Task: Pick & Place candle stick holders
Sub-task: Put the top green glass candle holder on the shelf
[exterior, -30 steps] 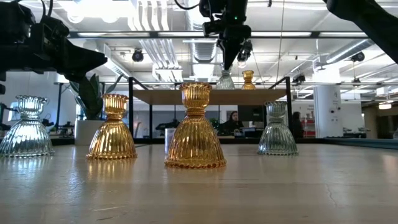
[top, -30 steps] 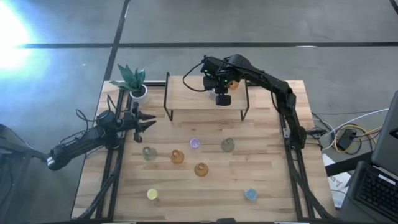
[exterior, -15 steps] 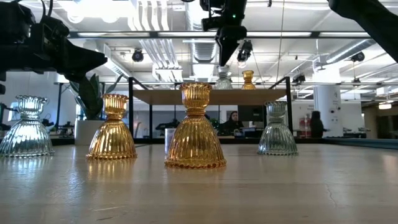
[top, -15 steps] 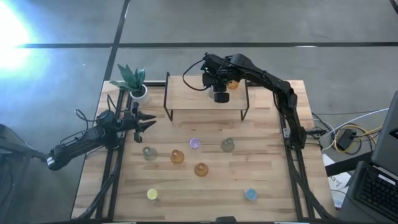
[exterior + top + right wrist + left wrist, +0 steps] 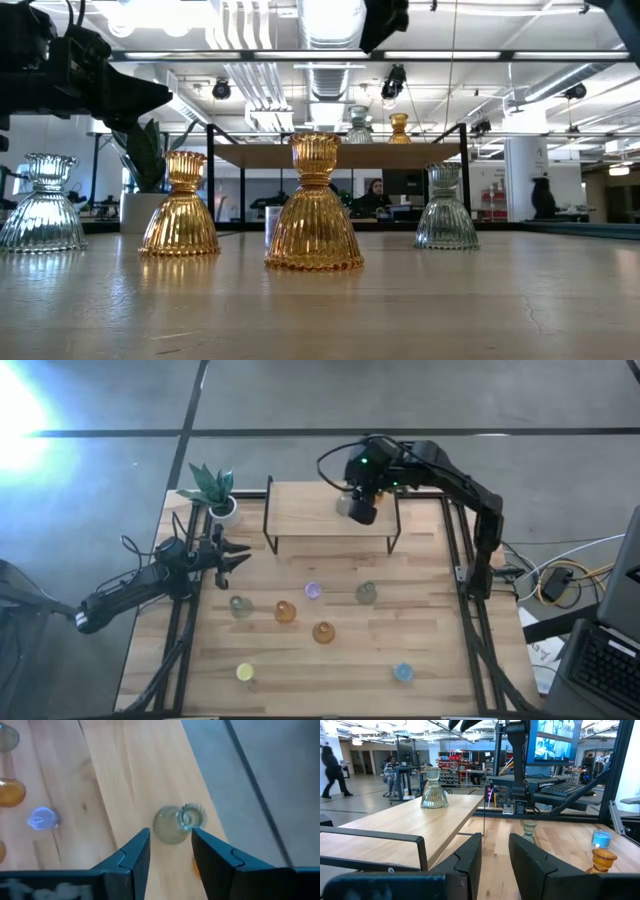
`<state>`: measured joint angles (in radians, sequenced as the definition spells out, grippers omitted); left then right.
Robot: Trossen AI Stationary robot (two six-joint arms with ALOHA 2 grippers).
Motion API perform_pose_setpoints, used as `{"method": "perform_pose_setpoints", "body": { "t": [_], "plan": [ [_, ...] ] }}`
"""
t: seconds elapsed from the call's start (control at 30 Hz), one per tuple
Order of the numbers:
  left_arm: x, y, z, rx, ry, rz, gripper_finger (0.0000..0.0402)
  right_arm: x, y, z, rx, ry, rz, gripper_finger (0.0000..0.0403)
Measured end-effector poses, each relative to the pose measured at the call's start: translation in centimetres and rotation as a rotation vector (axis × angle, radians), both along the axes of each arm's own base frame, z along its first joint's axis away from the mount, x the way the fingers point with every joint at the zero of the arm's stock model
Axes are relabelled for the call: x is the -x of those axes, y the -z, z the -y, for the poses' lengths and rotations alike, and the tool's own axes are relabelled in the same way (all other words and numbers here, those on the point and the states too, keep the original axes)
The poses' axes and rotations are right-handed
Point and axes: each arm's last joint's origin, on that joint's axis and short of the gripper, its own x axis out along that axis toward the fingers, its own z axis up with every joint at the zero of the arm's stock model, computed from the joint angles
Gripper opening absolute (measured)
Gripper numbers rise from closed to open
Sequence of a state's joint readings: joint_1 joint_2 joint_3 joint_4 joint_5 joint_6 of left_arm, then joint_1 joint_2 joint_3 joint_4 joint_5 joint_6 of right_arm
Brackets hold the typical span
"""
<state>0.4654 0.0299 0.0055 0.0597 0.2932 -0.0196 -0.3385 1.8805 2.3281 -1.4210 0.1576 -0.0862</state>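
Note:
Two candle stick holders stand on their bases on the raised wooden shelf (image 5: 310,510): a grey-green one (image 5: 175,824) and an amber one (image 5: 399,127). My right gripper (image 5: 171,837) hangs open high above the grey-green one, with nothing between its fingers. On the table below stand several more holders: grey-green (image 5: 240,605), amber (image 5: 286,611), purple (image 5: 313,591), grey (image 5: 366,592), amber (image 5: 323,631), yellow (image 5: 245,673) and blue (image 5: 403,672). My left gripper (image 5: 245,556) waits level at the table's left edge, its fingers a little apart.
A potted green plant (image 5: 213,490) stands at the far left corner beside the shelf's black metal frame (image 5: 268,520). Black rails run along the table's left and right edges. Bare wood lies between the shelf and the row of holders.
My right gripper has risen well clear of the grey-green holder on the shelf, rolling about its own axis as it went up. The holder stays upright where it stood, next to the amber one.

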Motion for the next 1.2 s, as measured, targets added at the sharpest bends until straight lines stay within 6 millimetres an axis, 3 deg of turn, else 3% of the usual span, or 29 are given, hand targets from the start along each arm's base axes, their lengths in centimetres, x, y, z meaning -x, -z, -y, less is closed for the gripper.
{"method": "perform_pose_setpoints", "body": {
  "t": [0.23, 0.63, 0.93, 1.2],
  "plan": [
    [0.0, 0.0, 0.0, 0.000, 0.000, 0.000, 0.0104, 2.2, 0.9, -1.6, -0.038, 0.099, 0.033, 0.0119],
    [0.0, 0.0, 0.0, 0.000, 0.000, 0.000, 0.0104, 4.6, 7.2, -2.5, 0.053, 0.181, 0.302, 0.0132],
    [0.0, 0.0, 0.0, 0.000, 0.000, 0.000, 0.0104, 4.5, 12.0, -2.3, 0.089, 0.281, 0.497, 0.0122],
    [0.0, 0.0, 0.0, 0.000, 0.000, 0.000, 0.0104, 4.2, 15.3, -2.2, 0.074, 0.394, 0.517, 0.0124]
  ]
}}
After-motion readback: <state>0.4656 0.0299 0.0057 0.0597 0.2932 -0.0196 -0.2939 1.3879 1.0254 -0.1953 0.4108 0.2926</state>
